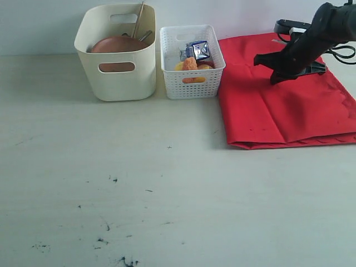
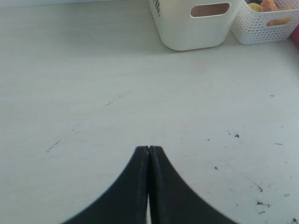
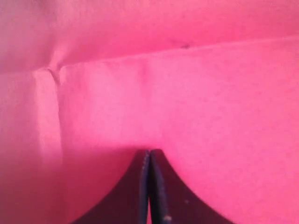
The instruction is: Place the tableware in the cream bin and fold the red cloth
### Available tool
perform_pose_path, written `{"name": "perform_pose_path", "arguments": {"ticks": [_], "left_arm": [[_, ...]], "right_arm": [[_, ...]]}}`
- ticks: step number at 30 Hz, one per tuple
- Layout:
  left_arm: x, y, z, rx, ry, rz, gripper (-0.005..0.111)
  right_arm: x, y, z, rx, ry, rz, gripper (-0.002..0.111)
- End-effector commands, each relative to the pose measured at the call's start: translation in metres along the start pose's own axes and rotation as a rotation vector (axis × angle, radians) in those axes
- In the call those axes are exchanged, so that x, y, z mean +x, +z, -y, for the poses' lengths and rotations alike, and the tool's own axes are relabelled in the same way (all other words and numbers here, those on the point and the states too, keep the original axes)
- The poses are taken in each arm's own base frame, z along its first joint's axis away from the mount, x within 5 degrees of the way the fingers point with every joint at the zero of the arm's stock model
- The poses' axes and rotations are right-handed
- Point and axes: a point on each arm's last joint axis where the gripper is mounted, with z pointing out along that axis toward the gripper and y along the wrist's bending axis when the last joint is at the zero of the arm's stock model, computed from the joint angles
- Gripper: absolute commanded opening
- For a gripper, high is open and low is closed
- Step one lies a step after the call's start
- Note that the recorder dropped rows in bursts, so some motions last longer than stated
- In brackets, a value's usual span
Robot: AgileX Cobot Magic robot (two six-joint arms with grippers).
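The cream bin (image 1: 119,83) stands at the back left. In it lie a round brown plate (image 1: 118,44), upright wooden chopsticks (image 1: 138,19) and a bit of silver metal (image 1: 146,36); other tableware is hidden. The red cloth (image 1: 283,105) lies folded at the right. My right gripper (image 1: 273,78) hovers close over it, shut and empty; its wrist view shows the tips (image 3: 149,151) above a crease in the cloth (image 3: 187,93). My left gripper (image 2: 149,148) is shut and empty over bare table, out of the exterior view, with the bin (image 2: 187,32) far ahead.
A white lattice basket (image 1: 192,78) with orange food and a blue-and-white carton (image 1: 199,50) stands between the bin and the cloth; it also shows in the left wrist view (image 2: 261,30). Dark specks mark the pale table (image 1: 111,167).
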Motion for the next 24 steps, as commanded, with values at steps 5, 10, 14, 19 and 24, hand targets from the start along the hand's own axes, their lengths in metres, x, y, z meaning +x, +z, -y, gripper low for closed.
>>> {"name": "perform_pose_path", "arguments": {"ticks": [5, 10, 14, 19, 24], "left_arm": [[0.001, 0.000, 0.000, -0.004, -0.008, 0.005, 0.000], [0.000, 0.000, 0.000, -0.004, -0.008, 0.007, 0.000], [0.000, -0.001, 0.000, -0.003, -0.008, 0.012, 0.000], [-0.005, -0.001, 0.000, 0.005, -0.008, 0.063, 0.000], [-0.007, -0.001, 0.001, 0.008, -0.008, 0.084, 0.000]], "right_arm": [[0.019, 0.027, 0.004, -0.006, 0.023, -0.163, 0.000], [0.002, -0.007, -0.004, -0.020, 0.009, -0.129, 0.000], [-0.017, -0.052, -0.013, -0.033, -0.006, -0.047, 0.000], [-0.036, -0.140, -0.028, -0.054, -0.039, 0.073, 0.000], [-0.037, -0.208, -0.038, -0.062, -0.069, 0.148, 0.000]]}}
